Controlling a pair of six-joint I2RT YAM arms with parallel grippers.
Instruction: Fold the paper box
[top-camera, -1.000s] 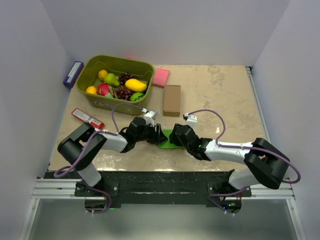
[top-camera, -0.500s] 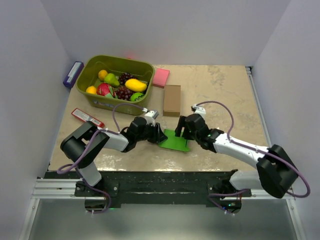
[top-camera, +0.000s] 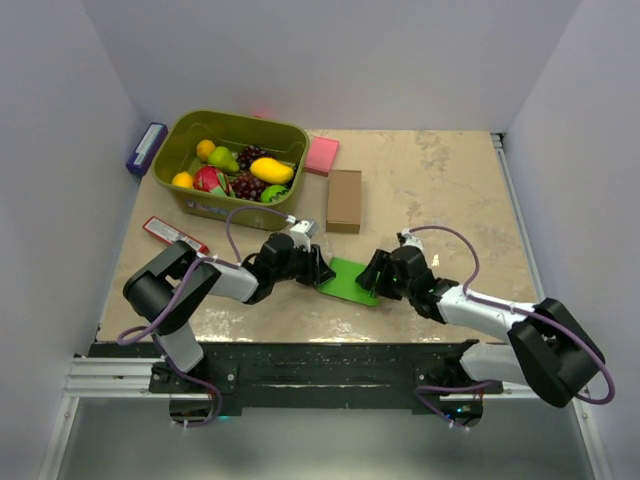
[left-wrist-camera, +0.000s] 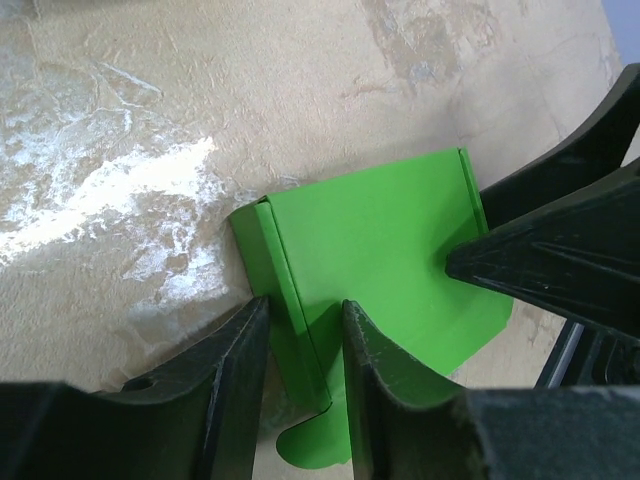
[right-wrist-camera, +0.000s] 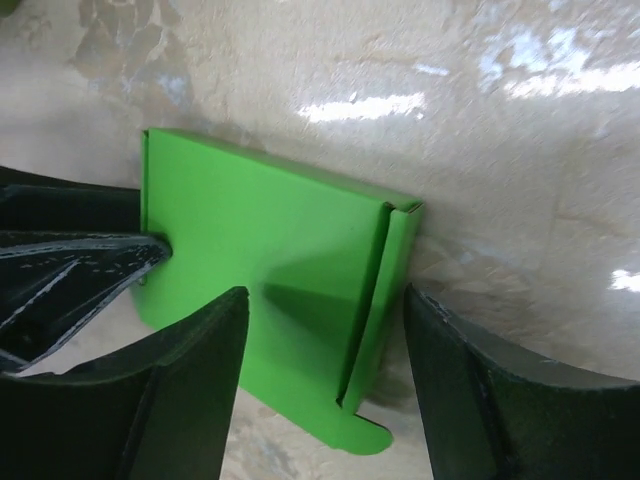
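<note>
Pinching the paper box (left-wrist-camera: 380, 240) along one fold, left tool (left-wrist-camera: 305, 325) hides its corner; right tool (right-wrist-camera: 325, 300) gapes open.

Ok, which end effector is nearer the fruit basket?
Left. The left end effector holds the paper box by its left edge, nearer the basket; the right end effector is at the box's right edge, farther away.

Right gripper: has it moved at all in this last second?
Yes. The right gripper has slid right, from below the brown box to the paper box's right edge.
</note>
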